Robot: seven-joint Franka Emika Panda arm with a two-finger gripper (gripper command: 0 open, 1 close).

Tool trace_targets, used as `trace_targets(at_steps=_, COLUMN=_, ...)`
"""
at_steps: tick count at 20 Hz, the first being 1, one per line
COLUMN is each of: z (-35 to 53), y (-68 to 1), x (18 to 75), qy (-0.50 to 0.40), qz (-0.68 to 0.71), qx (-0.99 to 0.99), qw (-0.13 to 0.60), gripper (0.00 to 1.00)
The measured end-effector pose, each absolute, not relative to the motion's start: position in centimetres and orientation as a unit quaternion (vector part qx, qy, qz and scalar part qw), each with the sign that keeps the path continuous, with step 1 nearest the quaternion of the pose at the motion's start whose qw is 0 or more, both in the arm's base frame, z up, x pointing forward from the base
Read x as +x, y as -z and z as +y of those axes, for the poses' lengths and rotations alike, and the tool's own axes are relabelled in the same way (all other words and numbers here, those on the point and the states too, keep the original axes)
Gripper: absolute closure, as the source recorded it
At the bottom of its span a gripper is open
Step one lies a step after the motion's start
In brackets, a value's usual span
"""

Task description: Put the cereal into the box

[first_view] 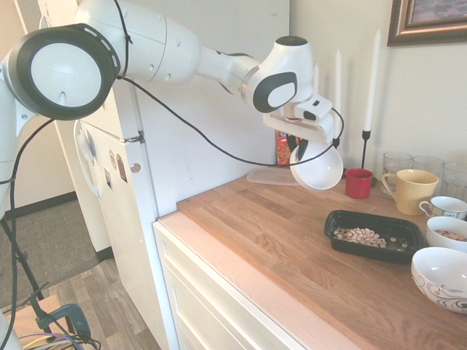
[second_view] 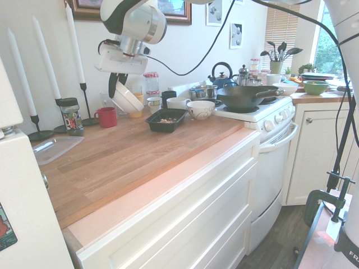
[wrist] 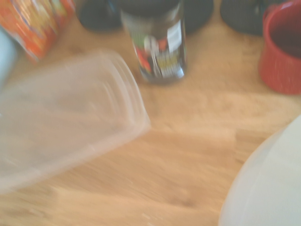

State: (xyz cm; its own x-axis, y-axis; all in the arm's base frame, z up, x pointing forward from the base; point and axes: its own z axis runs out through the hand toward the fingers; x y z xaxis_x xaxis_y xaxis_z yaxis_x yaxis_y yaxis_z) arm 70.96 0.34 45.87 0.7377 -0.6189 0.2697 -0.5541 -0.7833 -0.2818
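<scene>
The box [first_view: 374, 236], a black tray, sits on the wooden counter [first_view: 255, 240], with the cereal [first_view: 360, 236] inside it, heaped mostly toward one end and a few pieces loose nearer the other. The claw [second_view: 118, 76] is closed on the rim of a white bowl [first_view: 318, 168], which hangs tilted in the air, away from the box on the side toward the fridge [first_view: 120, 189]; in the first exterior view its inside shows white, with no cereal seen in it

Beyond the box from the fridge are a patterned bowl [first_view: 443, 278] and another bowl [first_view: 446, 233] with tan bits in it, both just beside the box. Near the box, toward the wall, stand a yellow mug [first_view: 411, 192] and a small patterned cup [first_view: 446, 208]. The red mug [first_view: 358, 183] is between the box and the candles [second_view: 48, 58]. Well apart from the box, on its fridge side, a clear lid [second_view: 57, 149] lies flat, with a jar [second_view: 72, 116] near it
</scene>
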Motion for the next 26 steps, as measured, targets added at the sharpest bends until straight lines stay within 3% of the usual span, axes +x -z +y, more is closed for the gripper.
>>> trace_targets(at_steps=8, z=5.4, y=-39.2, x=68.3, qy=0.214, qz=0.260, qx=-0.933, qw=-0.127, gripper=1.00)
trace_targets(at_steps=26, z=17.4, y=-29.8, x=64.7, qy=0.211, qz=0.141, qx=-0.942, qw=-0.221, gripper=1.00)
